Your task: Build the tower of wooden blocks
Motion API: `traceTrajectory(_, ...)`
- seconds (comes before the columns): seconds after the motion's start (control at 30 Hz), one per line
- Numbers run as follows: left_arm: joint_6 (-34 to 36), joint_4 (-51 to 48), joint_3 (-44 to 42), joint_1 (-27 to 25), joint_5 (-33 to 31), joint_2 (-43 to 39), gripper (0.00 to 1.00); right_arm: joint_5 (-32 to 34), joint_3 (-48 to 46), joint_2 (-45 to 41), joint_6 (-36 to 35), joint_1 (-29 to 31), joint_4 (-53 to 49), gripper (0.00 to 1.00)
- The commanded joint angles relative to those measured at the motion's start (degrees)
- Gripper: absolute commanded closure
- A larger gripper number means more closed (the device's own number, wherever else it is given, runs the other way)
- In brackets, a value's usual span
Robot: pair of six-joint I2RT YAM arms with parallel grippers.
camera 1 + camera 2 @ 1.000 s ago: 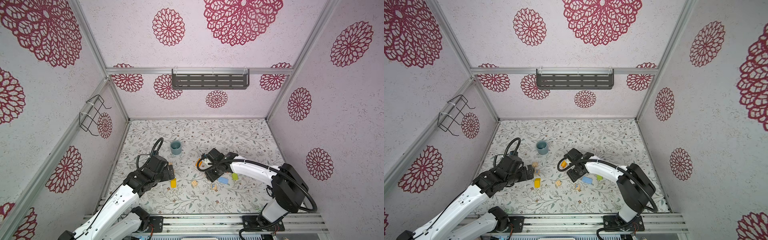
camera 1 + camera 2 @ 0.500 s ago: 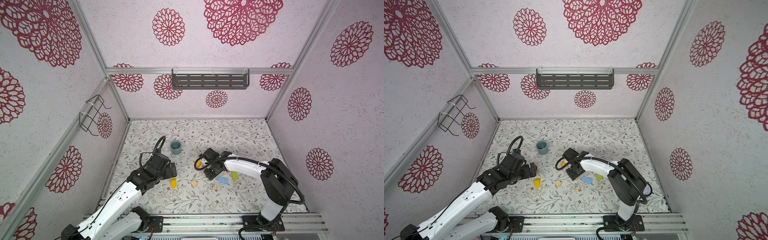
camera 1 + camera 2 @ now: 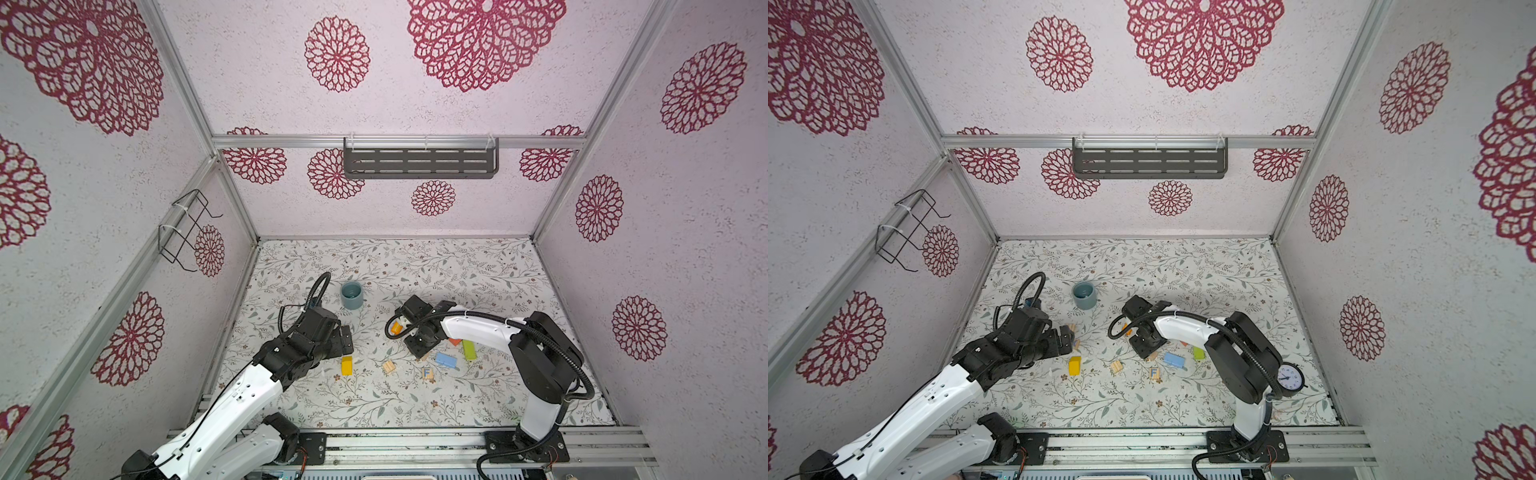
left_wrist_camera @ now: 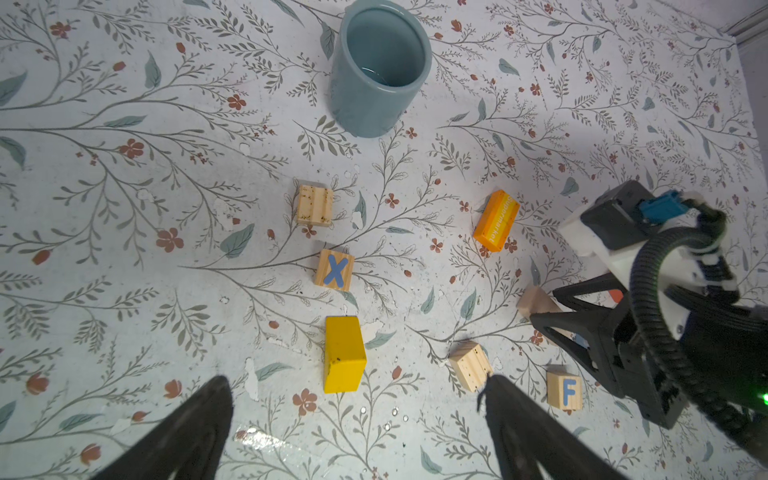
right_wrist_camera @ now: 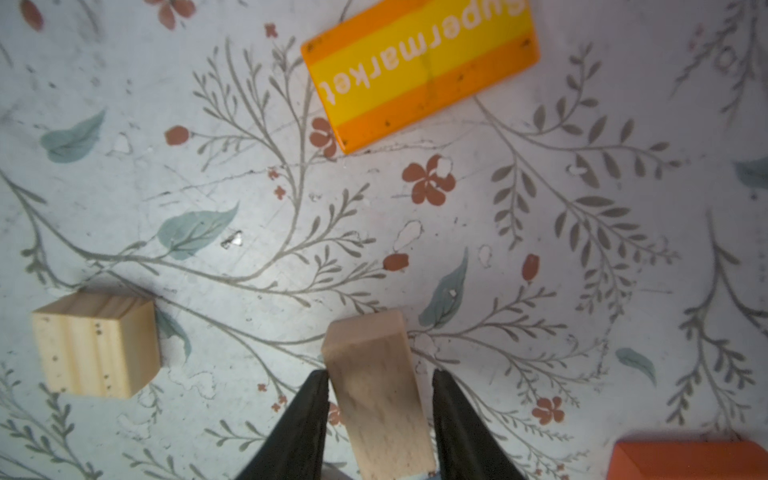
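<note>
The wood blocks lie singly on the floral table; no tower shows. My right gripper is low over a plain natural block and straddles it. One finger touches the block and the other stands a sliver off. Near it are the orange "Supermarket" block, a grooved cube, an F cube, and blue, green and red-orange blocks. My left gripper hangs wide open and empty just short of the yellow block. Beyond that are an X cube and another grooved cube.
A teal cup stands upright behind the blocks, toward the back. A black alarm clock sits by the right arm's base. Patterned walls close in the left, right and back sides, and a metal rail runs along the front.
My right gripper's jaws have narrowed around the natural block, and that arm has folded in leftward. My left gripper has edged slightly farther from the front rail and is still wide open.
</note>
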Motion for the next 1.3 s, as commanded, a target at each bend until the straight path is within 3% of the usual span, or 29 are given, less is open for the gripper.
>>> traceTrajectory(0.0,-1.5,0.1,-0.2,-0.5,-1.0,-1.0,0.03,1.2,1.5,0.3,-0.2,0.3,-1.5,0.57)
traceTrajectory(0.4,-3.2,-5.0,3.9,-0.4,-1.9,3.7,0.03,0.7,1.7,0.5,0.7,0.3,-2.1,0.72)
traceTrajectory(0.8,-2.5,-7.1,7.6,-0.5,-3.5,4.0,0.03,5.0,3.8,-3.8,7.5,-0.3,-4.2,0.74)
traceTrajectory(1.27,1.3,-10.8,13.8,-0.5,-4.3,8.6,0.03,1.9,5.9,-3.8,14.8,-10.3,-3.8,0.77)
